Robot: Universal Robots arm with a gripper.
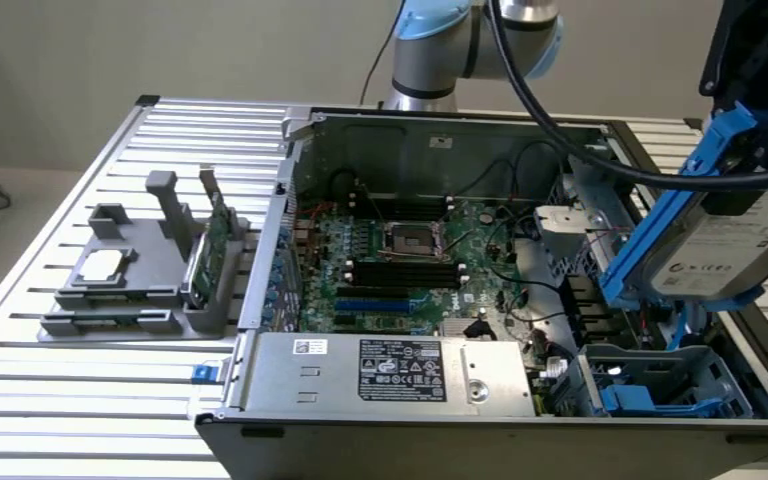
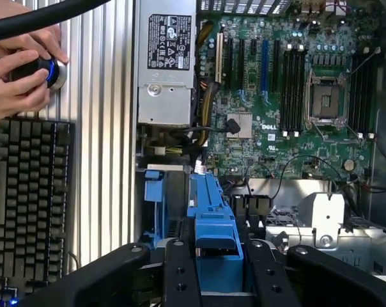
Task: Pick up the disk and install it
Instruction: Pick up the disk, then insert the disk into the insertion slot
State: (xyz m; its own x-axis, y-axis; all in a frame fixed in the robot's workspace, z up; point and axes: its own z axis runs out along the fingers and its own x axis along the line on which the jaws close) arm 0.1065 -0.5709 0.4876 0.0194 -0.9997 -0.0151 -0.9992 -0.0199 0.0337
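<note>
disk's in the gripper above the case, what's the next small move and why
Probably ease the disk down toward the blue drive bay: the gripper holds it tilted above that corner of the case, and the bay looks empty.

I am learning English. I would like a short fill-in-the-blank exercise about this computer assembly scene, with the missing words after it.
1. The end effector holds the disk by its ____ plastic frame.
2. The green card stands in the grey holder, at the exterior view's ____ of the computer case.
3. A person's hands rest on a knob next to a black ____.
Missing words: blue; left; keyboard.
</note>
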